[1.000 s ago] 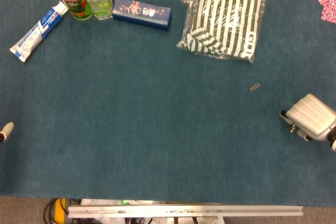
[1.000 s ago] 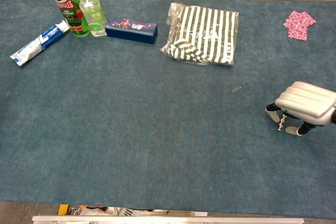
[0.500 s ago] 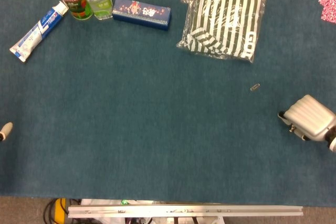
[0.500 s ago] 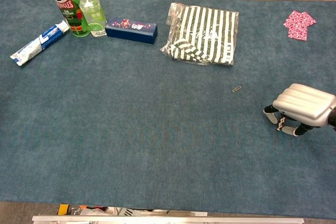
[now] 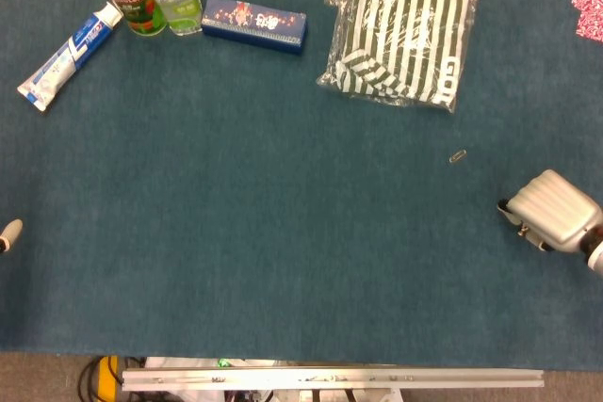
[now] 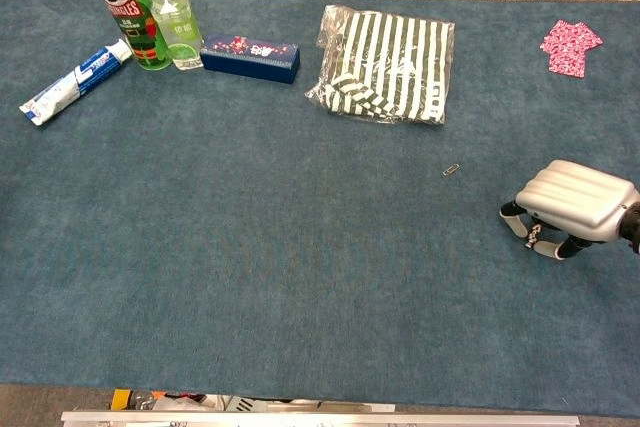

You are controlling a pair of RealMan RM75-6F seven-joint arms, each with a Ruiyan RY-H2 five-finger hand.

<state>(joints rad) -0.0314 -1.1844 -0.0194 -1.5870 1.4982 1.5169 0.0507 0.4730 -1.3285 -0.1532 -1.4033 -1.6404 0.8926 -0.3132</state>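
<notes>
- The right hand (image 6: pixel 574 211) has crept a little further in over the table (image 6: pixel 300 247) from the right edge during the last second; its silver back now sits slightly closer to the clip (image 6: pixel 452 170) than before.
- Its fingers (image 6: pixel 514 219) are curled down under the palm, with a small beaded thing held between them.
- The clip, the nearest other thing to that hand, has not moved: it lies alone on the cloth between the hand and the striped bag (image 6: pixel 385 65), apart from both.
- The left hand (image 5: pixel 9 234) shows only as a pale tip at the left edge in the head view, much as before; I cannot tell how its fingers lie.
- Judging by the slow drift, the right hand is closing on the clip, with no contact yet.
</notes>
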